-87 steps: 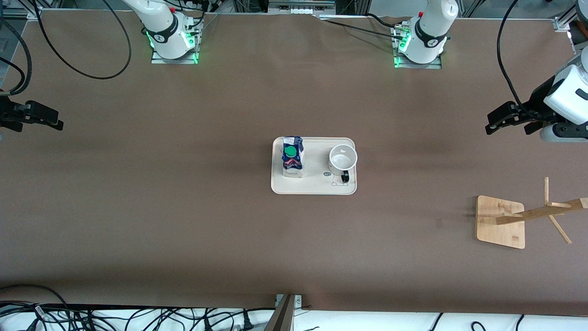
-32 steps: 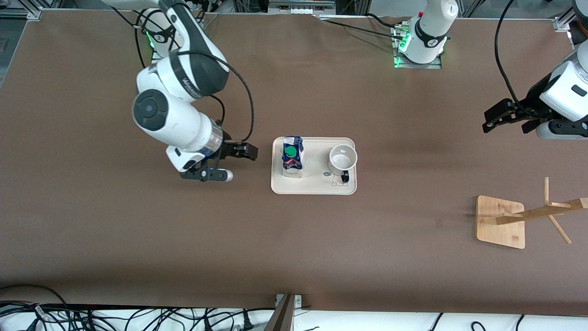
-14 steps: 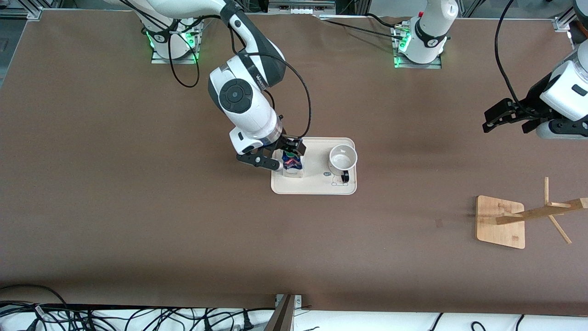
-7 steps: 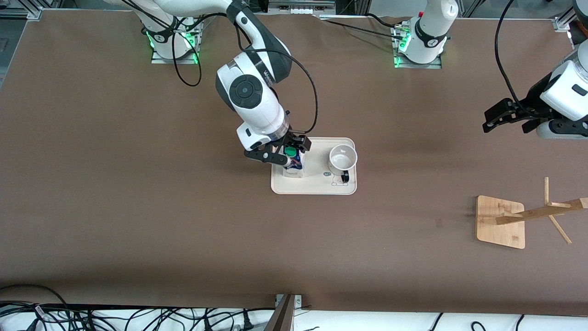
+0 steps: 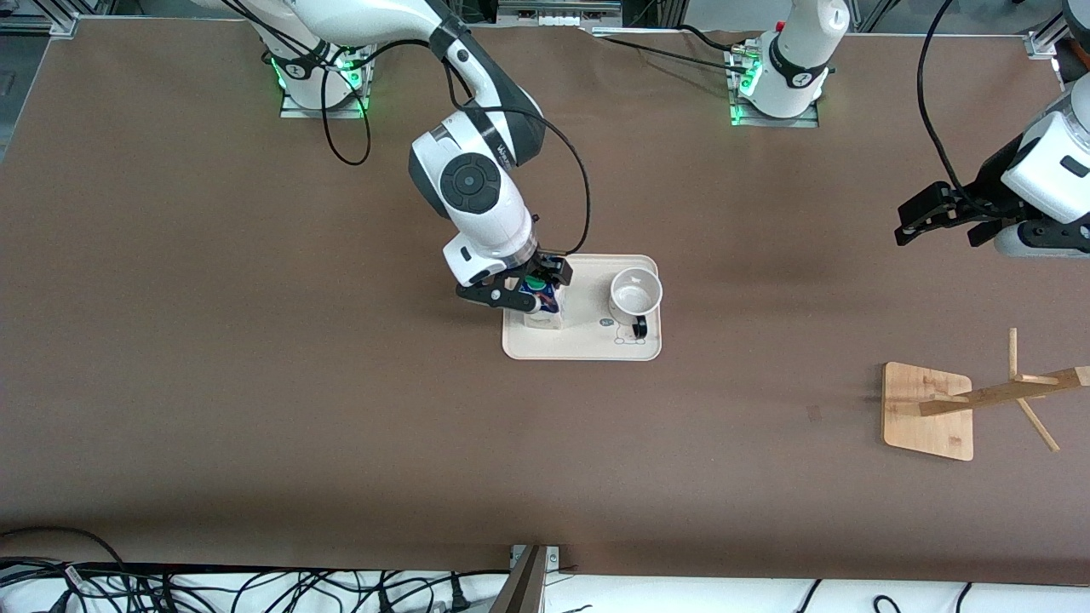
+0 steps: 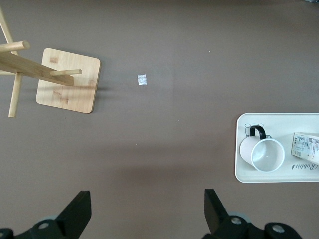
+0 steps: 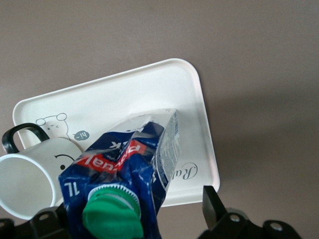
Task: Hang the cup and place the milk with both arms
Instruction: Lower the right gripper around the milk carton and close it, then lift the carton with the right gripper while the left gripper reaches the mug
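The milk [image 5: 545, 313] stands on the cream tray [image 5: 588, 345], at the end toward the right arm. The white cup [image 5: 635, 294] stands upright on the tray's other end, its black handle toward the front camera. My right gripper [image 5: 538, 286] is open, with one finger on each side of the milk's blue top and green cap. In the right wrist view the milk [image 7: 129, 164] fills the gap of the right gripper [image 7: 132, 214], with a clear space beside one finger [image 7: 214, 204]. My left gripper [image 5: 904, 223] is open and empty, waiting over the left arm's end of the table.
A wooden cup rack [image 5: 926, 410] with pegs stands toward the left arm's end, nearer the front camera than the tray. The left wrist view shows the rack [image 6: 67, 82], a small white scrap [image 6: 142, 79], the tray [image 6: 279, 119] and the cup [image 6: 262, 153]. Brown tabletop surrounds all.
My right arm swung in from its end of the table to the tray, and its open gripper came down around the milk's top. The left arm barely moved.
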Tool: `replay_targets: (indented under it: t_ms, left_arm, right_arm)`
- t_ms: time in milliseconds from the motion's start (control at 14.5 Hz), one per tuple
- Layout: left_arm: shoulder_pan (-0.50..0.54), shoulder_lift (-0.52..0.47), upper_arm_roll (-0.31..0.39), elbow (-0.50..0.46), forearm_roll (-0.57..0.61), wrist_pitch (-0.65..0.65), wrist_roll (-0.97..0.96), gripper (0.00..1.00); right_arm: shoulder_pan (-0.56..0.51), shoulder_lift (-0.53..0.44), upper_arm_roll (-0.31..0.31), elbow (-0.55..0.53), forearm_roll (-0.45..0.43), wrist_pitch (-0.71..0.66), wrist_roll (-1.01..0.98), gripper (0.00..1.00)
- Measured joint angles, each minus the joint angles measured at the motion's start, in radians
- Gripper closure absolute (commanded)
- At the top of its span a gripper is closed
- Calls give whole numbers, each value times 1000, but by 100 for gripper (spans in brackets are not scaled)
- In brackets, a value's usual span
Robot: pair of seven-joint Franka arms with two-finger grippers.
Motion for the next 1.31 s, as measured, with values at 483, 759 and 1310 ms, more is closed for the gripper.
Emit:
replay_targets:
  t_ms: [483,759,1310]
  left_arm:
    - [0,0,0,0,0,0,0,0]
    - [0,0,0,0,0,0,0,0]
    - [0,0,0,0,0,1,0,0]
  right_arm:
    - [0,7,0,0,-7,18,-3,74]
    - [1,7,0,2,-7,22,-5,74]
    - [2,6,0,10,-7,26,-5,74]
